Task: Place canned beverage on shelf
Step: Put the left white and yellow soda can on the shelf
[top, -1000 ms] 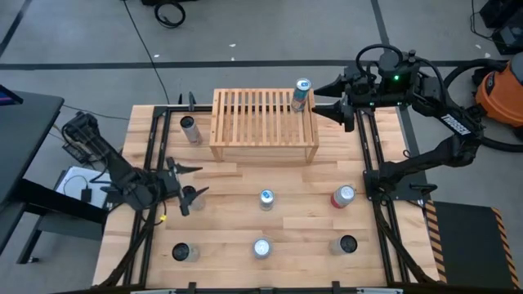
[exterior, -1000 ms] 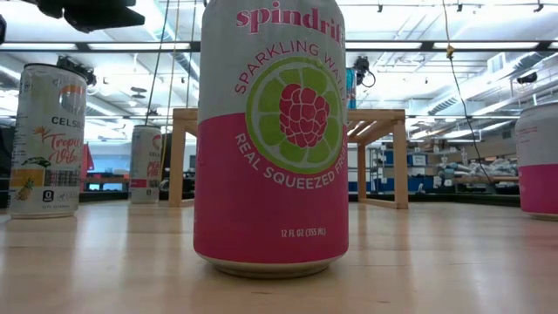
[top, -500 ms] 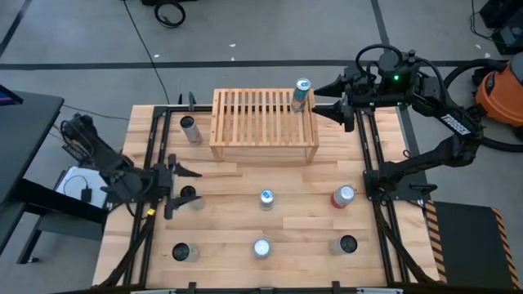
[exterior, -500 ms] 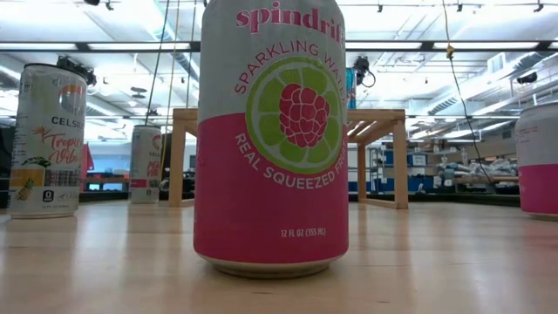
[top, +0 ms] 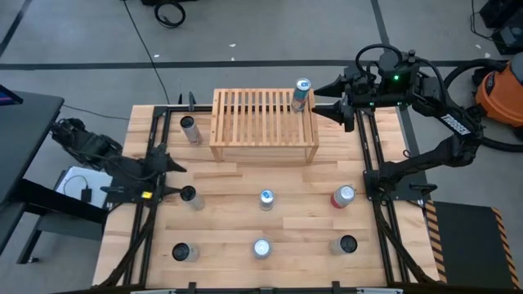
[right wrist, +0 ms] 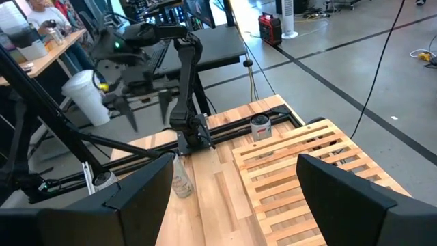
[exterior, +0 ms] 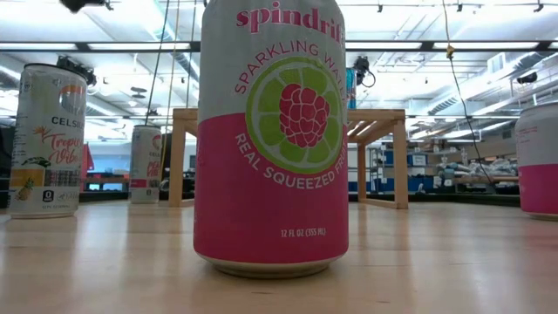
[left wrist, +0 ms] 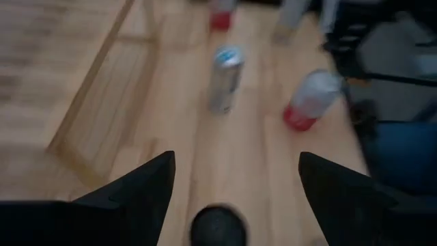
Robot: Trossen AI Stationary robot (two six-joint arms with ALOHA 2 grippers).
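Shelf: the pale slatted shelf point(top: 264, 124) stands toward the far edge of the wooden table point(top: 237, 237), roughly centred across it. From table height it reads as an open frame on legs point(exterior: 377, 155).

Can on the shelf: one canned beverage point(top: 301, 95) stands upright on the slatted top, at the shelf's far corner on the right arm's side.

Right gripper: the right gripper point(top: 320, 95) hovers just beside that corner of the shelf, next to the standing can but apart from it. Its fingers are spread wide, holding nothing.

Left gripper: the left gripper point(top: 168, 178) sits well off from the shelf, over the table's left side rail, in front of the shelf's left end. Its fingers are parted with nothing between them. A dark-topped can point(top: 189, 196) stands on the table just past its fingertips, apart from them.

Other cans, placed from the shelf: a grey can point(top: 189, 129) stands just beside the shelf's left end. In front of the shelf there is a silver can point(top: 265, 198) and a red can point(top: 342, 196). Farther out, near the table's front edge, stands a row of three more. The middle one is a pink raspberry can point(exterior: 271, 135), and it fills the low view.
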